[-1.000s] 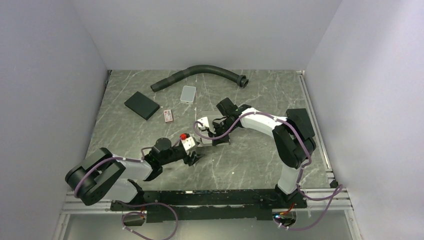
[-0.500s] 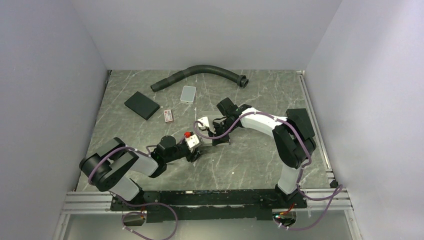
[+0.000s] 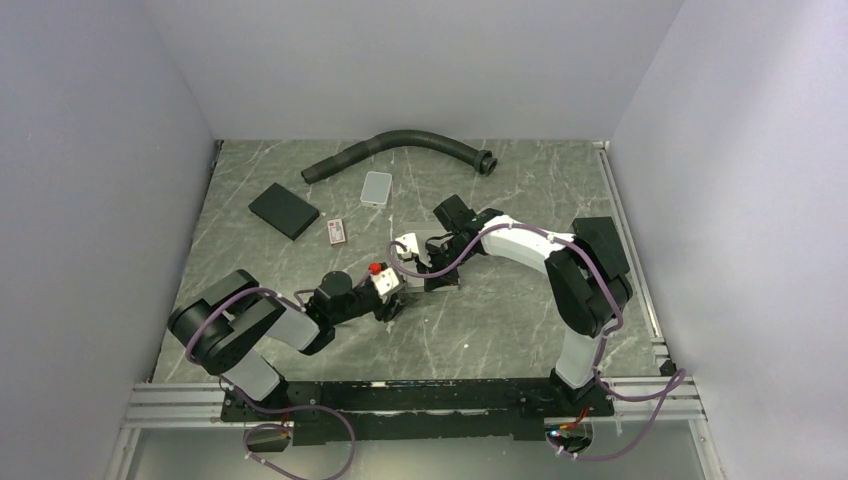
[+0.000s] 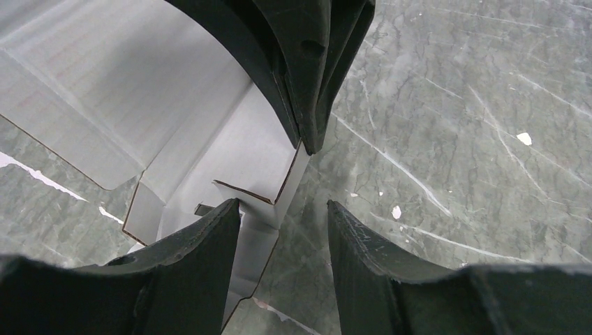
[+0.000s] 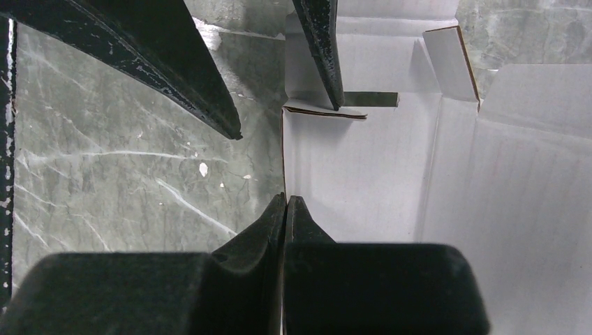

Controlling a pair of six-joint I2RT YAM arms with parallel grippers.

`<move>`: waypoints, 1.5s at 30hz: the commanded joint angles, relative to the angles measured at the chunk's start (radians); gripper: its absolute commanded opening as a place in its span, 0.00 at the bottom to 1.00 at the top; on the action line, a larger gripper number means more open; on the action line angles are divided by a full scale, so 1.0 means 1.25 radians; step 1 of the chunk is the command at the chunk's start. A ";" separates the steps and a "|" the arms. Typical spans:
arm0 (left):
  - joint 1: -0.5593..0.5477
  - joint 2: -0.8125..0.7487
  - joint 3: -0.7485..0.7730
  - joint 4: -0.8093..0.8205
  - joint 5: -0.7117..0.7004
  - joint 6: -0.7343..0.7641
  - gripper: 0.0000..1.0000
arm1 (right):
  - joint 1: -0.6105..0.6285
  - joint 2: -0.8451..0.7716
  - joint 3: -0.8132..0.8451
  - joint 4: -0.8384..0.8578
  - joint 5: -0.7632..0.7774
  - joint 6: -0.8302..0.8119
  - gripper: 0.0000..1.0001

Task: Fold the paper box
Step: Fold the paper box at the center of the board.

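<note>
Presently, right gripper clamped shut on the paper box wall, left gripper open at the lower-centre flap — an off-crease squeeze there could crumple it.

The paper box runs off the top and left edges of the left wrist view and off the top, right and bottom of the right wrist view, so its full outline never shows. From above, both wrists cover only part of it. Whether the left gripper touches the tab by its finger cannot be told. Print on the small card is too small to read
</note>
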 commanded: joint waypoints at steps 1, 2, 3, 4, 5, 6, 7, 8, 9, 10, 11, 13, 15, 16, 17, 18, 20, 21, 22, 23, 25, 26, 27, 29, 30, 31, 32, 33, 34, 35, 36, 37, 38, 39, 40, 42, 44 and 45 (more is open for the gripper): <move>-0.002 0.010 0.020 0.067 -0.002 0.018 0.54 | 0.005 -0.025 0.028 -0.004 -0.046 0.000 0.00; -0.003 0.012 0.024 0.063 -0.001 0.019 0.53 | 0.004 -0.024 0.028 -0.004 -0.047 0.000 0.00; -0.003 0.015 0.027 0.061 0.001 0.019 0.52 | 0.005 -0.023 0.029 -0.004 -0.046 0.000 0.00; -0.003 0.019 0.030 0.060 0.004 0.020 0.51 | 0.005 -0.024 0.029 -0.005 -0.046 0.000 0.00; -0.003 0.023 0.032 0.062 0.005 0.019 0.49 | 0.004 -0.025 0.029 -0.005 -0.047 0.000 0.00; -0.003 0.027 0.033 0.064 0.007 0.019 0.48 | 0.005 -0.024 0.028 -0.005 -0.046 0.001 0.00; -0.002 0.033 0.035 0.068 0.008 0.019 0.47 | 0.005 -0.024 0.029 -0.005 -0.046 0.001 0.00; -0.003 0.037 0.037 0.071 0.010 0.018 0.46 | 0.005 -0.024 0.029 -0.005 -0.047 0.000 0.00; -0.002 0.041 0.038 0.075 0.012 0.017 0.45 | 0.004 -0.024 0.029 -0.005 -0.047 0.001 0.00; -0.002 0.045 0.039 0.077 0.014 0.017 0.44 | 0.004 -0.023 0.029 -0.006 -0.047 0.000 0.00; -0.003 0.048 0.041 0.078 0.016 0.016 0.42 | 0.005 -0.023 0.029 -0.006 -0.047 0.000 0.00; -0.003 0.050 0.043 0.078 0.020 0.015 0.35 | 0.005 -0.021 0.030 -0.006 -0.046 0.000 0.00; -0.003 0.051 0.046 0.076 0.022 0.014 0.31 | 0.005 -0.019 0.031 -0.008 -0.046 0.000 0.00; -0.002 0.052 0.046 0.076 0.024 0.014 0.30 | 0.005 -0.019 0.032 -0.008 -0.045 0.000 0.00; -0.003 0.052 0.046 0.078 0.025 0.012 0.27 | 0.005 -0.019 0.030 -0.008 -0.045 0.000 0.00; -0.003 0.053 0.045 0.079 0.026 0.012 0.19 | 0.005 -0.018 0.031 -0.008 -0.045 0.000 0.00; -0.003 0.055 0.045 0.081 0.029 0.012 0.06 | 0.005 -0.015 0.032 -0.009 -0.042 -0.001 0.00; -0.003 0.056 0.045 0.082 0.030 0.011 0.01 | 0.005 -0.015 0.032 -0.009 -0.042 -0.002 0.00; -0.002 0.056 0.045 0.082 0.030 0.011 0.00 | 0.005 -0.014 0.032 -0.009 -0.041 -0.002 0.00; -0.002 0.058 0.044 0.080 0.029 0.009 0.00 | 0.005 -0.014 0.032 -0.008 -0.040 -0.001 0.00; -0.003 0.057 0.044 0.077 0.032 0.011 0.00 | 0.005 -0.016 0.031 -0.008 -0.040 0.000 0.00; -0.003 0.056 0.044 0.075 0.033 0.012 0.00 | 0.005 -0.016 0.032 -0.007 -0.039 0.000 0.00; -0.003 0.054 0.043 0.074 0.032 0.015 0.00 | 0.005 -0.016 0.032 -0.006 -0.038 0.000 0.00; -0.003 0.050 0.039 0.078 0.024 0.016 0.00 | 0.005 -0.016 0.030 -0.005 -0.037 0.000 0.00; -0.002 0.046 0.038 0.079 0.021 0.016 0.00 | 0.005 -0.014 0.029 -0.005 -0.035 0.000 0.00; -0.003 0.042 0.037 0.075 0.020 0.017 0.00 | 0.005 -0.014 0.029 -0.003 -0.033 0.000 0.00; -0.003 0.038 0.038 0.070 0.019 0.016 0.00 | 0.005 -0.013 0.028 -0.003 -0.032 0.000 0.00; -0.002 0.034 0.039 0.061 0.016 0.011 0.00 | 0.005 -0.013 0.028 -0.002 -0.029 0.000 0.00; -0.002 0.032 0.040 0.059 0.008 -0.001 0.01 | 0.004 -0.012 0.026 -0.001 -0.027 -0.001 0.00; -0.003 0.026 0.038 0.062 0.001 -0.012 0.16 | 0.005 -0.012 0.026 0.001 -0.024 -0.001 0.00; -0.003 0.019 0.035 0.069 -0.007 -0.022 0.32 | 0.005 -0.010 0.025 0.002 -0.022 0.000 0.00; -0.003 0.009 0.025 0.075 -0.015 -0.030 0.37 | 0.005 -0.011 0.025 0.002 -0.021 -0.001 0.00; -0.003 -0.005 0.016 0.080 -0.022 -0.039 0.41 | 0.004 -0.011 0.025 0.002 -0.019 -0.002 0.00; -0.003 -0.020 0.007 0.082 -0.031 -0.048 0.44 | 0.004 -0.011 0.024 0.002 -0.019 -0.001 0.00; -0.003 -0.036 -0.004 0.083 -0.037 -0.055 0.46 | 0.005 -0.012 0.024 0.002 -0.019 -0.001 0.00; -0.002 -0.090 -0.028 0.070 -0.050 -0.066 0.48 | 0.004 -0.012 0.024 0.002 -0.019 -0.001 0.00; -0.002 -0.151 -0.053 0.036 -0.066 -0.080 0.49 | 0.004 -0.012 0.024 0.002 -0.019 -0.003 0.00; -0.001 -0.184 -0.066 0.013 -0.084 -0.088 0.48 | 0.004 -0.012 0.024 0.002 -0.019 -0.004 0.00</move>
